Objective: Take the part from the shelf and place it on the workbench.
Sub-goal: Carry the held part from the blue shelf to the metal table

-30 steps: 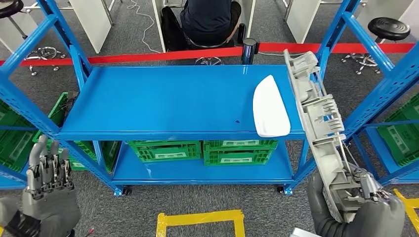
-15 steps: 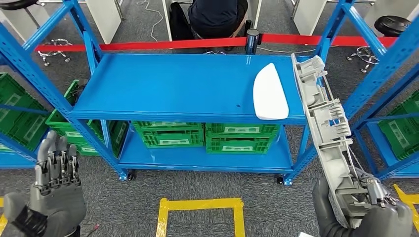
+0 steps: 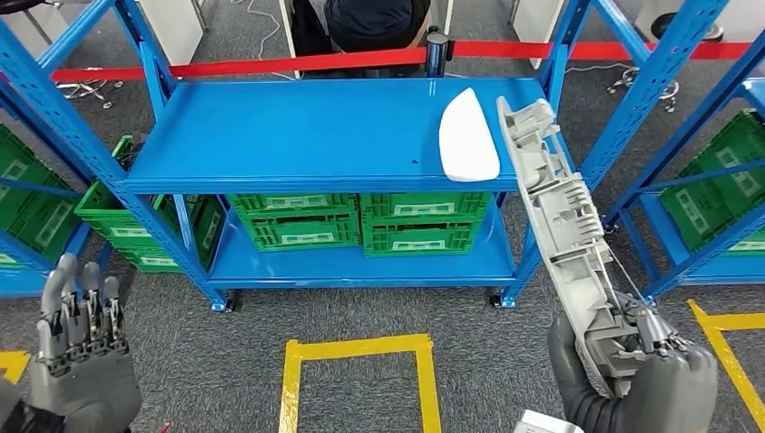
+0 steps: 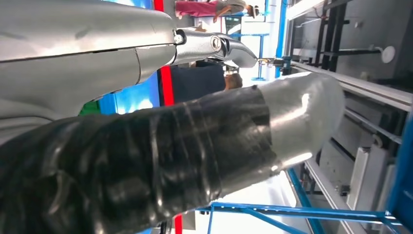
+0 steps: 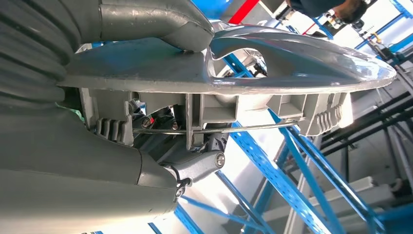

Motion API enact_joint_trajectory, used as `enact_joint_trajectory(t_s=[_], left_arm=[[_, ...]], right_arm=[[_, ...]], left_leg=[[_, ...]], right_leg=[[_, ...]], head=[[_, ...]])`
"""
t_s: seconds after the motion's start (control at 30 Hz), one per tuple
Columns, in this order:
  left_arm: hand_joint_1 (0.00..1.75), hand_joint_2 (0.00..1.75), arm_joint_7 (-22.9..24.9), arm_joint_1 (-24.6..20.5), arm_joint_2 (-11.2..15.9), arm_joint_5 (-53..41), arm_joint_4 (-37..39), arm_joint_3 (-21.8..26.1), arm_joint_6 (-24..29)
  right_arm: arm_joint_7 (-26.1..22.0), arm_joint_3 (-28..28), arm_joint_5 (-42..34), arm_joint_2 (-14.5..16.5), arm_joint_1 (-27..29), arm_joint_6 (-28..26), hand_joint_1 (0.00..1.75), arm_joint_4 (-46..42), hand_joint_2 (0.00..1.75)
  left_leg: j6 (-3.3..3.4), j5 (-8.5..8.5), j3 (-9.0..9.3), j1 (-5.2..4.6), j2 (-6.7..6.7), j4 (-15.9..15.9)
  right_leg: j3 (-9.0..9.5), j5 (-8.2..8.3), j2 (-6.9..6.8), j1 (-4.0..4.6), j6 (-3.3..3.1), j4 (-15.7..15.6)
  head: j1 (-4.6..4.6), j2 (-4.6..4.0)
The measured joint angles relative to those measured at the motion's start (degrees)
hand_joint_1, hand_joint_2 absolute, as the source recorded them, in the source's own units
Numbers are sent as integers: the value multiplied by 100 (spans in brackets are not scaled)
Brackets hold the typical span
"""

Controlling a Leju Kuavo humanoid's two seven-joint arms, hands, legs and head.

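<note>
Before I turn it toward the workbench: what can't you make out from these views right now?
- Workbench: I cannot place it from these pictures.
- Right hand grip on the grey part: head view, the part covers the fingers; right wrist view, too close.
- Left hand: left wrist view is blurred by the thumb up close.
- Person behind the red tape: cut off by the head view's top edge.

Grey left hand (image 3: pixel 79 365) has metallic, segmented fingers (image 3: pixel 86 307) above a smooth grey palm cover; grey right hand (image 3: pixel 645 383) shows small silver linkages and glossy grey casing.
</note>
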Motion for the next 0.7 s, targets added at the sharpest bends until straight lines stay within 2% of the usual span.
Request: enact_joint_trajectory(t_s=[0.03, 0.07, 0.13, 0.17, 0.2, 0.23, 0.27, 0.3, 0.33, 0.37, 0.4, 0.43, 0.5, 0.53, 0.57, 0.63, 0.67, 0.7], left_arm=[[0, 0, 1, -1, -5, -2, 1, -14, 1], [0, 0, 1, -1, -11, -2, 4, -28, 1], [0, 0, 2, 0, -17, -2, 9, -54, 2], [0, 0, 2, 1, -19, -2, 13, -65, 3], [0, 0, 2, 1, -21, -2, 17, -74, 5], [0, 0, 2, 1, -26, -2, 22, -83, 8], [0, 0, 2, 1, -32, -3, 27, -91, 13], [0, 0, 2, 1, -37, -4, 31, -99, 20], [0, 0, 1, 1, -41, -8, 32, -107, 33], [0, 0, 1, -1, -43, -10, 33, -115, 46], [0, 0, -1, -4, -43, -14, 33, -120, 60], [0, 0, 0, -7, -44, -17, 33, -124, 73], [0, 0, 6, -7, -44, -19, 33, -130, 96], [0, 0, 11, -8, -44, -19, 34, -134, 107], [0, 0, 20, -9, -42, -19, 34, -138, 114], [0, 0, 45, -15, -42, -15, 35, -146, 119], [0, 0, 61, -16, -42, -13, 35, -150, 118], [0, 0, 76, -19, -42, -10, 35, -153, 117]], right_arm=[[1, -17, -2, -16, 9, 0, 175, -1, 175], [3, -33, -4, -32, 19, -1, 175, -1, 175], [5, -55, -6, -56, 28, -1, 175, -1, 175], [6, -62, -6, -65, 31, -1, 175, -1, 175], [6, -66, -7, -72, 34, -1, 175, -1, 175], [6, -71, -9, -79, 36, -1, 175, -1, 175], [6, -77, -17, -87, 38, -2, 175, -1, 175], [6, -85, -29, -97, 38, -2, 175, -1, 175], [7, -94, -45, -106, 38, -2, 175, -1, 175], [7, -102, -62, -115, 40, -2, 175, -2, 175], [7, -107, -75, -123, 42, -2, 175, -3, 175], [8, -111, -86, -131, 43, -2, 175, -4, 175], [7, -128, -106, -142, 43, -2, 175, -4, 175], [7, -149, -119, -148, 39, -2, 175, -4, 175], [6, -173, -133, -153, 34, -2, 175, -3, 175], [6, -211, -160, -167, 27, -2, 175, -3, 175], [6, -221, -180, -172, 22, -2, 175, -3, 175], [6, -230, -205, -176, 18, -2, 175, -3, 175]], left_leg=[[37, 55, -41, 14, 7, -30], [78, 123, -97, 30, 15, -47], [119, 246, -238, 31, 23, -40], [122, 311, -310, 30, 25, -24], [113, 379, -398, 31, 25, 4], [100, 444, -501, 34, 26, 47], [82, 503, -614, 38, 25, 103], [58, 553, -741, 43, 22, 169], [29, 594, -861, 39, 20, 238], [-3, 632, -958, 34, 21, 298], [-39, 679, -1036, 29, 22, 341], [-76, 732, -1099, 26, 23, 365], [-146, 821, -1197, 35, 14, 387], [-181, 750, -1267, 42, 6, 449], [-209, 570, -1343, 48, -2, 609], [-247, 8, -1515, 58, -9, 1215], [-253, -208, -1571, 60, -8, 1573], [-249, -291, -1582, 59, -9, 1843]], right_leg=[[-45, -113, 13, -1, 33, 66], [-102, -337, 28, -3, 59, 227], [-210, -938, 46, -15, 98, 850], [-230, -1122, 47, -20, 116, 1202], [-209, -1154, 48, -24, 133, 1467], [-135, -1043, 48, -32, 148, 1576], [7, -855, 49, -44, 160, 1512], [224, -697, 52, -59, 169, 1267], [502, -658, 60, -64, 174, 912], [752, -712, 73, -62, 157, 542], [918, -814, 86, -52, 134, 251], [981, -911, 96, -35, 102, 78], [900, -901, 88, -36, 3, 0], [848, -854, 78, -42, -50, -7], [802, -790, 66, -50, -105, -11], [673, -666, 55, -41, -174, -9], [598, -602, 53, -30, -194, -2], [515, -537, 53, -16, -205, 4]], head=[[11, -1], [41, 0], [120, 0], [148, 0], [172, 0], [193, 0], [215, 0], [238, 1], [268, 1], [291, 1], [308, 0], [323, 0], [329, 0], [320, 1], [297, 1], [239, 1], [217, 1], [202, 1]])
